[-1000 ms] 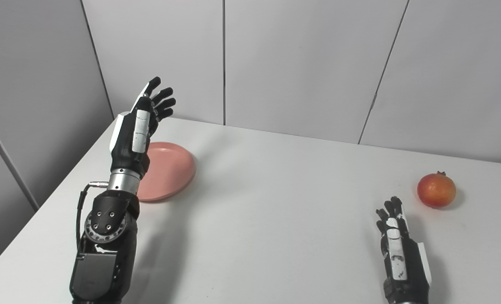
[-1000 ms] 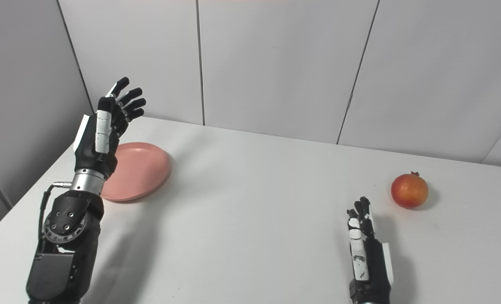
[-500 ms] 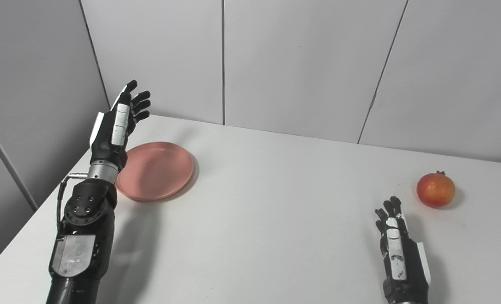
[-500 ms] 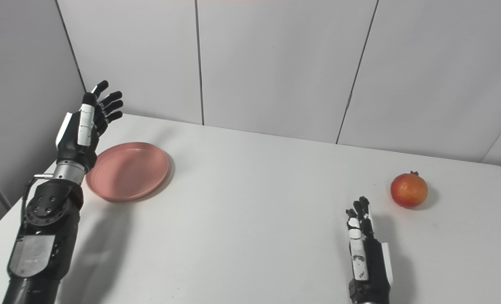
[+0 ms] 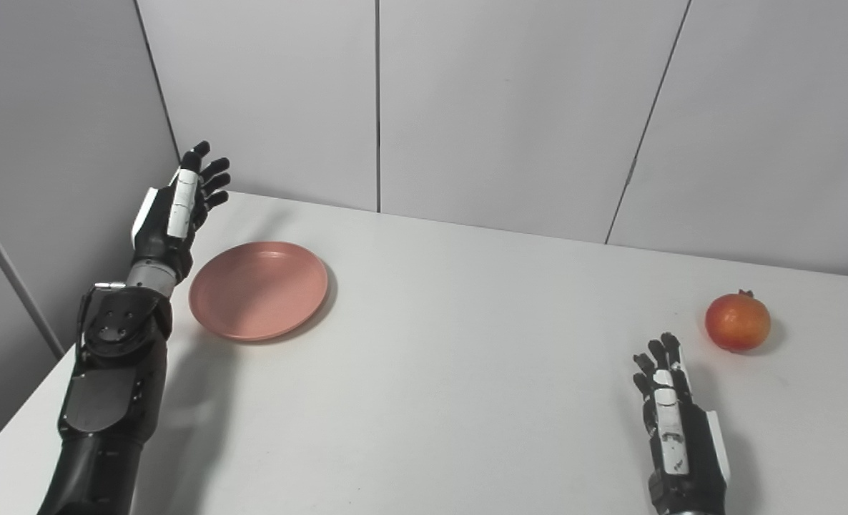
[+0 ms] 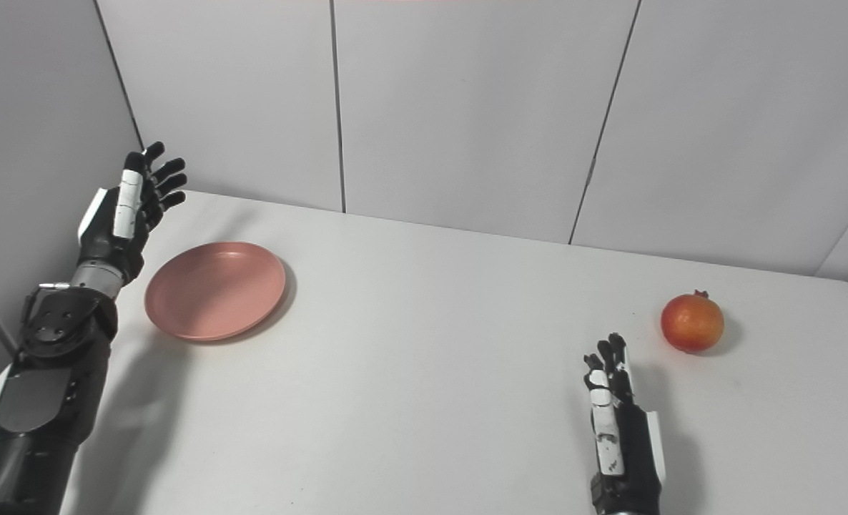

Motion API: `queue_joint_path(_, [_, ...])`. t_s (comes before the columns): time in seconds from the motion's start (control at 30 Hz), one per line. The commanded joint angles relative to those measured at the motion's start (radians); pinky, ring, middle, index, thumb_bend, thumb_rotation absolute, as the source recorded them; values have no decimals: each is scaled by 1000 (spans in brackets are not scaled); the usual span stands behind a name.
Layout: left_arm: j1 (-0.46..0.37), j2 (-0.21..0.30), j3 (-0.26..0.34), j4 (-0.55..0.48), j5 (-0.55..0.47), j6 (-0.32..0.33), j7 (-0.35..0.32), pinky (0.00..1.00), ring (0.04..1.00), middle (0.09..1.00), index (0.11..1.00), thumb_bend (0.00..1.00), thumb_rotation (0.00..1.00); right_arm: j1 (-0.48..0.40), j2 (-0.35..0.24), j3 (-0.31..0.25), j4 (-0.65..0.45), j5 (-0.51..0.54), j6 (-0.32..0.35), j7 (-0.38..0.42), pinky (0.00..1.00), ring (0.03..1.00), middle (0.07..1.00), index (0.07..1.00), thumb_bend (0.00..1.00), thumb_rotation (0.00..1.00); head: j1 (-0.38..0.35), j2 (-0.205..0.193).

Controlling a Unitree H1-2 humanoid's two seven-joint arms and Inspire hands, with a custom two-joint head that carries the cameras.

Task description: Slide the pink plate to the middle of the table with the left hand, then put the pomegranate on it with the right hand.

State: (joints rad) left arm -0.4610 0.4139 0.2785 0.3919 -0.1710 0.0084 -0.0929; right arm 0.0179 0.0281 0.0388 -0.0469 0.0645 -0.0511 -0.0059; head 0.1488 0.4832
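Standing raised just left of the pink plate (image 5: 258,289), the left hand (image 5: 172,217) has its fingers spread and empty. That shallow plate looks light, stiff and slick on the tabletop (image 5: 467,372); I'd push its near-hand rim. Beyond the right hand (image 5: 674,422), which lies open, sits the firm, roll-prone pomegranate (image 5: 738,321).

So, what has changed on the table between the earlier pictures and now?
The left hand has moved leftward and down, from in front of the pink plate to beside its left rim, open and holding nothing. The plate, the pomegranate and the right hand stayed where they were.
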Motion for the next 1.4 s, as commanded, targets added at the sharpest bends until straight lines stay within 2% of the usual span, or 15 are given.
queue_joint_path(0.0, [-67,40,11,5,3,-55,8,868,893,888,957,1000,1000,38,-4,-5,36,9,10,14,984,962,984,1000,705,899,1,1])
queue_joint_path(0.17, [-63,37,29,41,-22,-58,1,887,902,892,962,1000,960,37,-6,-4,40,8,7,14,978,959,982,1000,701,899,1,1])
queue_joint_path(0.27, [-58,41,26,75,-8,-83,-1,878,892,891,960,1000,960,36,-6,-4,41,5,5,13,978,960,982,1000,699,899,1,1])
queue_joint_path(0.5, [-98,72,22,306,-1,-216,-6,871,861,875,947,1000,941,39,-5,-6,35,14,12,13,979,963,987,1000,711,895,-2,7])
queue_joint_path(0.57, [-113,82,23,366,-5,-252,-8,838,840,858,933,1000,926,39,-7,-5,35,14,13,14,978,965,990,1000,709,900,-3,11])
queue_joint_path(0.9, [-140,105,16,522,-7,-328,-8,795,807,807,907,1000,926,39,-8,-5,34,20,18,14,968,956,985,1000,720,895,-1,14])
queue_joint_path(1.0, [-139,100,12,549,-12,-338,-17,781,811,815,906,1000,917,40,-8,-5,34,21,21,15,971,957,986,1000,718,895,-1,14])
queue_joint_path(1.13, [-137,98,-3,569,-11,-363,-49,810,841,838,928,1000,938,40,-6,-5,33,24,25,14,968,954,985,1000,707,896,-4,19])
queue_joint_path(1.37, [-102,61,-16,479,-6,-307,-23,844,873,871,943,1000,947,37,-4,-4,37,33,22,18,969,952,987,1000,703,890,-7,19])
